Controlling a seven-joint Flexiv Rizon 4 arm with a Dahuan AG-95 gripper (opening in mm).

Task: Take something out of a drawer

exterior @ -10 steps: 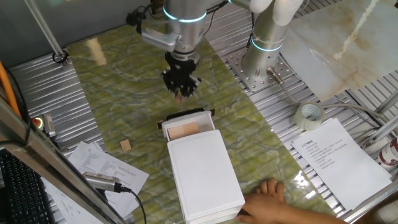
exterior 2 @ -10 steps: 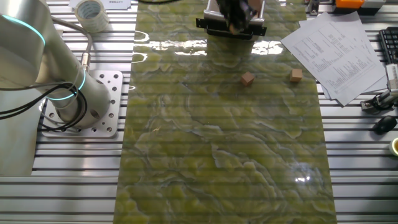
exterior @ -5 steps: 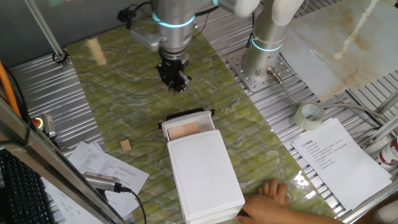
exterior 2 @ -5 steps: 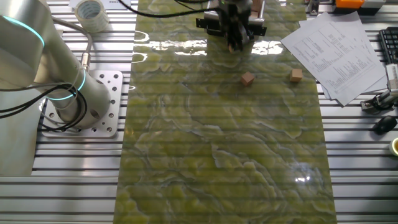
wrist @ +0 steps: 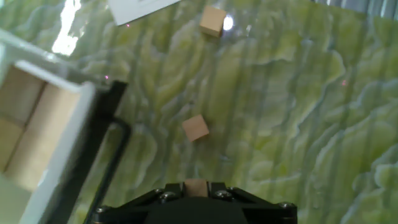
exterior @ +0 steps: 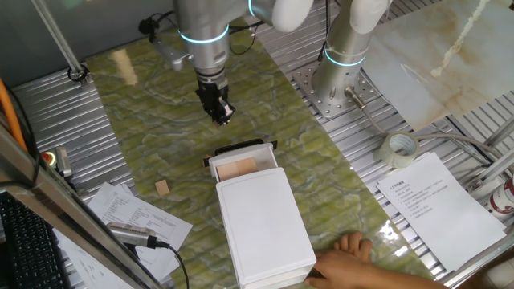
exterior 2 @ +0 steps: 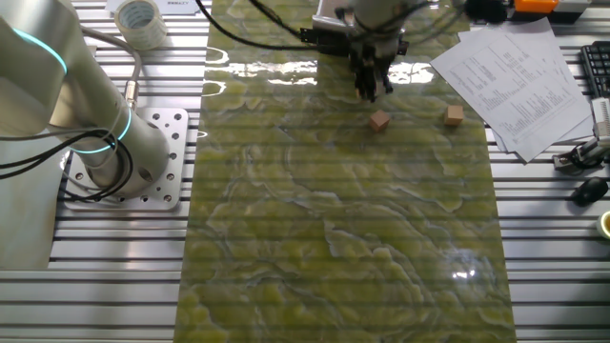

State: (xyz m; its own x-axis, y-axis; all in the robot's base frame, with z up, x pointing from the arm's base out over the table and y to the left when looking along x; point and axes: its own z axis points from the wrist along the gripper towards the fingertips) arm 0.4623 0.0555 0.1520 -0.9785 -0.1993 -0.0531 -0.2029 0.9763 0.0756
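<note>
Tan cube (wrist: 195, 186) between gripper (exterior: 220, 115) fingers; beyond open drawer (exterior: 238, 156).

Two opposed elevated fixed views share the green mat (exterior: 144, 104); the close hand view is aimed downward at it.
</note>
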